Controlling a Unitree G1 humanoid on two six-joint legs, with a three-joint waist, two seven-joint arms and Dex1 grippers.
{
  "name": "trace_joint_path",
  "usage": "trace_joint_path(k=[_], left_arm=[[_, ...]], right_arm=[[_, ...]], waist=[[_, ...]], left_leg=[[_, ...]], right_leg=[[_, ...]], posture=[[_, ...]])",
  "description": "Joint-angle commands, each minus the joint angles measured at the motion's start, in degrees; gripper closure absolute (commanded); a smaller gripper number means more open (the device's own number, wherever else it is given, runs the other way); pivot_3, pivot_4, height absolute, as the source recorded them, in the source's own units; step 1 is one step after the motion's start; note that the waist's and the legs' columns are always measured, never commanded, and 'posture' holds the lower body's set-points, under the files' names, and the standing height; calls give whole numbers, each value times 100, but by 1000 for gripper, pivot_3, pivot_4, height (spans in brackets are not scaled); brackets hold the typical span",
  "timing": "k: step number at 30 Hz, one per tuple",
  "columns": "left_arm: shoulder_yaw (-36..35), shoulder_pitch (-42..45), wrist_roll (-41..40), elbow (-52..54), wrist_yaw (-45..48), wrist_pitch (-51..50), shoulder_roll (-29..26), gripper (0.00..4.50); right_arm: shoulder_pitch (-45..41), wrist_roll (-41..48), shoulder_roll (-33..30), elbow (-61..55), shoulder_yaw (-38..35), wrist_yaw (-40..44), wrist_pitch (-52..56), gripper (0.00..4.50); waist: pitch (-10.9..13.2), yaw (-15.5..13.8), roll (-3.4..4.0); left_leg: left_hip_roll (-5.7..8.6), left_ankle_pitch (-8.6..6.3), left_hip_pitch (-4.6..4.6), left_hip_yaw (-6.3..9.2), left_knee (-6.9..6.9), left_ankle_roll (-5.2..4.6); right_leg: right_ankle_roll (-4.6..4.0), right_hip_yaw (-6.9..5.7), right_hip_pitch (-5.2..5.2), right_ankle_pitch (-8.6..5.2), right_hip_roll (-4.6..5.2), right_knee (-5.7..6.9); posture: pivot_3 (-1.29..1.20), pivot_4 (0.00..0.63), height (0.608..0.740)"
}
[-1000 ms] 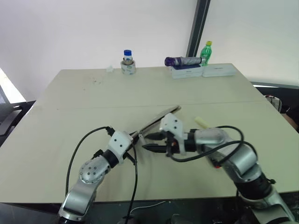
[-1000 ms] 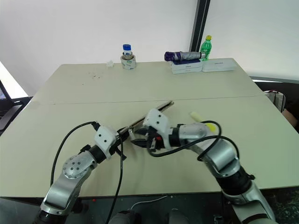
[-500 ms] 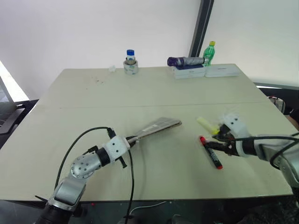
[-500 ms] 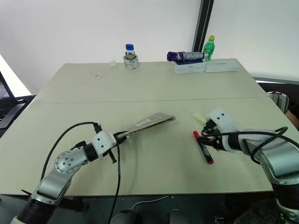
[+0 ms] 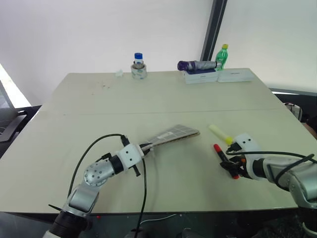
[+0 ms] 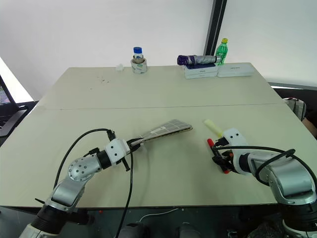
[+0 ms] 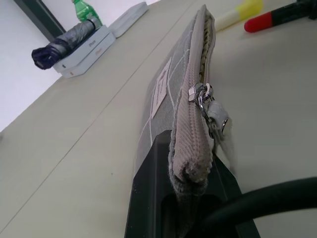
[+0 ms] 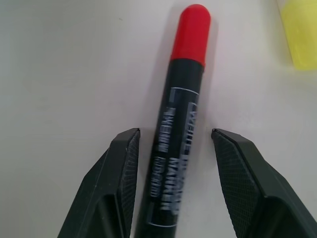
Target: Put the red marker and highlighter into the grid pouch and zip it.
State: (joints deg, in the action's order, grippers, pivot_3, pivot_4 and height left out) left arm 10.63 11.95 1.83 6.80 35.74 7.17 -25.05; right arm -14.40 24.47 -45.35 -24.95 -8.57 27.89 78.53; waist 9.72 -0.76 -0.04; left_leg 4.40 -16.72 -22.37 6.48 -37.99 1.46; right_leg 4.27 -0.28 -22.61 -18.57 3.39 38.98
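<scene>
Right gripper [image 8: 171, 186] fingers apart, straddling red marker [image 8: 174, 144] on counter [image 5: 99, 109]: could roll or skid toward highlighter [image 5: 218, 133]. Left gripper [image 5: 144, 147] clamped on grid pouch [image 7: 185, 106]; could sag.

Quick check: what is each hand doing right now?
Left hand: shut on the grid pouch.
Right hand: open, fingers either side of the red marker.

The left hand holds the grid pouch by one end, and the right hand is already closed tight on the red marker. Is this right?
Not quite. In the right wrist view the right hand is open, its fingers on either side of the red marker without gripping it. The left hand does hold the grid pouch by one end.
</scene>
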Motion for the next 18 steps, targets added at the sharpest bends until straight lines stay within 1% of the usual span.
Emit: trace_joint_path(k=[1, 2, 3, 4, 6, 8, 10, 12, 18], left_arm=[[-105, 30, -65, 144, -154, -66, 103, 4500], [-141, 40, -109, 144, -176, -123, 136, 4500], [-163, 46, -138, 146, -188, -161, 156, 4500], [-193, 52, -192, 151, -186, -215, 182, 4500], [-243, 63, -318, 167, -142, -306, 206, 4500], [-272, 83, -394, 167, -124, -365, 209, 4500], [-282, 118, -413, 142, -116, -388, 194, 4500], [-279, 134, -430, 133, -101, -394, 183, 4500], [-234, 163, -456, 194, -81, -401, 186, 4500]], right_arm=[[-37, -41, -74, -84, 156, -17, -104, 3490], [-46, -62, -176, -132, 220, 65, -264, 3945], [-48, -79, -247, -164, 264, 120, -379, 4234], [1, -176, -456, -274, 371, 303, -814, 4234], [129, -535, -944, -528, 481, 923, -2402, 4234], [163, -734, -1276, -578, 465, 1364, -3429, 4234], [-21, -779, -1468, -518, 461, 1597, -3790, 4234], [-319, -842, -1502, -445, 563, 1656, -3965, 4234], [-844, -1574, -1540, -288, 1346, 1759, -4312, 4234]], waist=[[0, 1, 0], [0, 1, 0], [0, 2, 0], [0, 3, 0], [3, 4, 5], [4, 14, 6], [6, 22, 1], [9, 21, -4], [13, -7, -11]], left_leg=[[0, 0, 0, 0, -1, 0], [0, 0, 0, 0, -1, 0], [0, 0, 1, 0, -1, 0], [0, 0, 1, 0, -2, 0], [1, 0, 0, -1, -1, 0], [1, 0, -1, -3, 0, -1], [0, 0, 0, -2, -1, 0], [-1, 0, 4, -2, -2, 1], [-1, 2, 2, 0, -4, 3]], right_leg=[[1, 0, 1, 1, 0, 0], [2, 0, 1, 1, 0, 0], [2, 0, 1, 1, -1, 0], [2, 0, 1, 1, -1, 0], [2, 0, -1, 1, -1, 0], [4, -1, -3, 0, -2, 0], [5, -1, -2, 0, -6, 0], [5, -1, 2, 1, -8, 0], [7, -1, 3, 3, -6, -3]], posture=[[0, 150, 740], [0, 150, 740], [0, 150, 740], [0, 150, 740], [0, 150, 740], [0, 150, 740], [0, 150, 740], [0, 150, 740], [0, 150, 740]])
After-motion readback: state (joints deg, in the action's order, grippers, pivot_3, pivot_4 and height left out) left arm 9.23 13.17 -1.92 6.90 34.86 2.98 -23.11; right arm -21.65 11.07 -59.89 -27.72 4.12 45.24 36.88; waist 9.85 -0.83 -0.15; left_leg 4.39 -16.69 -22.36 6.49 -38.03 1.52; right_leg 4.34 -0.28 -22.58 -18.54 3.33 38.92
